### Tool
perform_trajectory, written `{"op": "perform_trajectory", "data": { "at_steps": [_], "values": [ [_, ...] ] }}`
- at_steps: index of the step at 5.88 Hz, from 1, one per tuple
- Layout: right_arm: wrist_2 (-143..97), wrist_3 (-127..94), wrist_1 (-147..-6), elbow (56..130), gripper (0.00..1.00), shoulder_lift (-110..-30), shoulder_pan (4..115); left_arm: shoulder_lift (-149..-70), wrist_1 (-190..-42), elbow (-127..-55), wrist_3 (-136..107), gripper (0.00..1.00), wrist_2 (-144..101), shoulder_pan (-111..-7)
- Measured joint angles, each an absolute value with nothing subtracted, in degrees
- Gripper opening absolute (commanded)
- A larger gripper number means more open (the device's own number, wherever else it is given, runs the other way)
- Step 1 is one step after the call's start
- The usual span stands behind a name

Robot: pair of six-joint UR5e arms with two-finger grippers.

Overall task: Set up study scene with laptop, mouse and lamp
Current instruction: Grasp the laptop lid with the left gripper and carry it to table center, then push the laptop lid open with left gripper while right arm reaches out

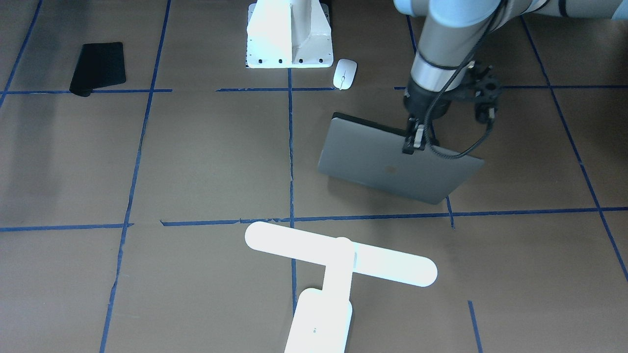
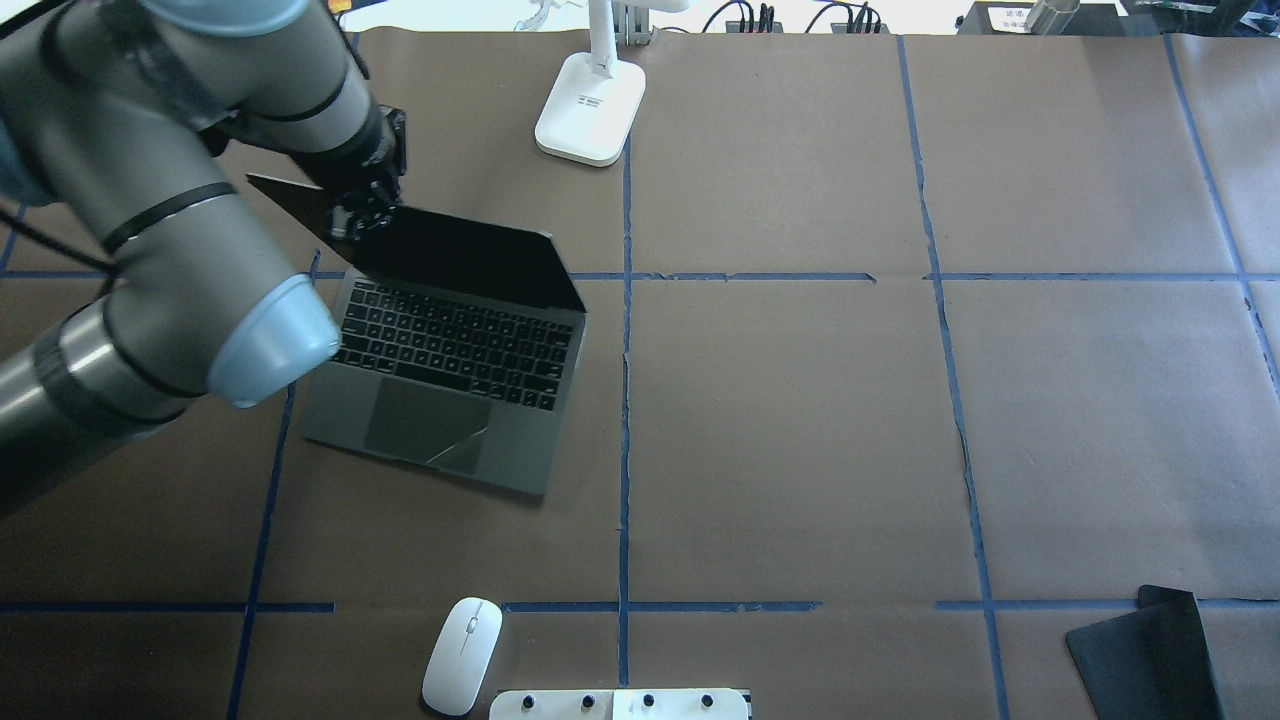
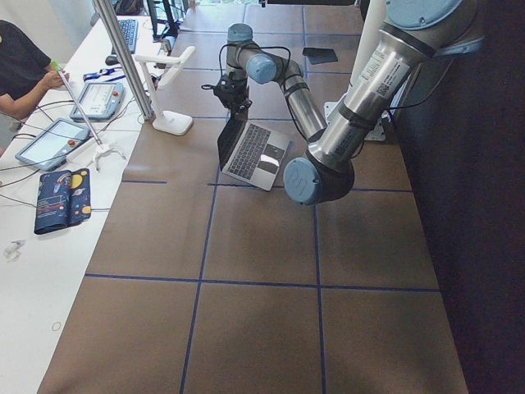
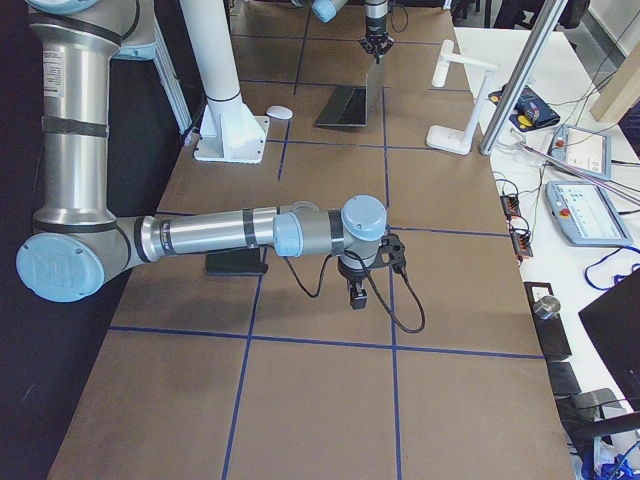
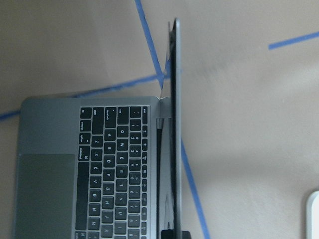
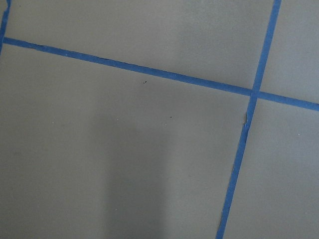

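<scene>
You saw: laptop (image 2: 520, 440) matt grey metal | mouse (image 2: 462, 655) glossy white plastic | lamp (image 1: 338, 257) smooth white plastic | table (image 2: 800, 420) matt brown paper

Legible text on the laptop keys, lamp (image 2: 588, 112) base label too small.

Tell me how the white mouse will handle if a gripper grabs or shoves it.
The mouse looks glossy and rounded, so a grip may slip unless taken across its narrow sides. It lies low and flat on the table, so a push likely slides it, not tips it. Small, so probably light.
</scene>
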State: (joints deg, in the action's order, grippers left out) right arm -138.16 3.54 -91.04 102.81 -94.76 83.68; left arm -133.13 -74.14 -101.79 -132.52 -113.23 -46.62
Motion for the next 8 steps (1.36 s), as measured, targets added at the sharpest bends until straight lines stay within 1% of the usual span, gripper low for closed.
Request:
{"op": "perform_trajectory", "data": {
  "at_steps": [2,3,6,8],
  "values": [
    [-138.23,3.44,-90.57,102.69,1.0,-94.75,83.67,-144.99,-74.18,-89.81,-141.21,0.0,-112.75,-43.29],
    [-138.46,3.43,-90.54,102.71,1.0,-94.75,83.67,-149.26,-74.49,-85.24,-144.51,0.01,-112.13,-41.81],
    [-138.97,3.36,-90.18,102.65,1.0,-94.75,83.46,-155.24,-79.1,-75.69,-149.89,0.05,-108.83,-40.14],
    [-139.52,2.03,-90.09,102.58,1.0,-94.54,82.83,-155.51,-79.72,-74.31,-150.26,0.06,-107.19,-40.5]
  ]
}}
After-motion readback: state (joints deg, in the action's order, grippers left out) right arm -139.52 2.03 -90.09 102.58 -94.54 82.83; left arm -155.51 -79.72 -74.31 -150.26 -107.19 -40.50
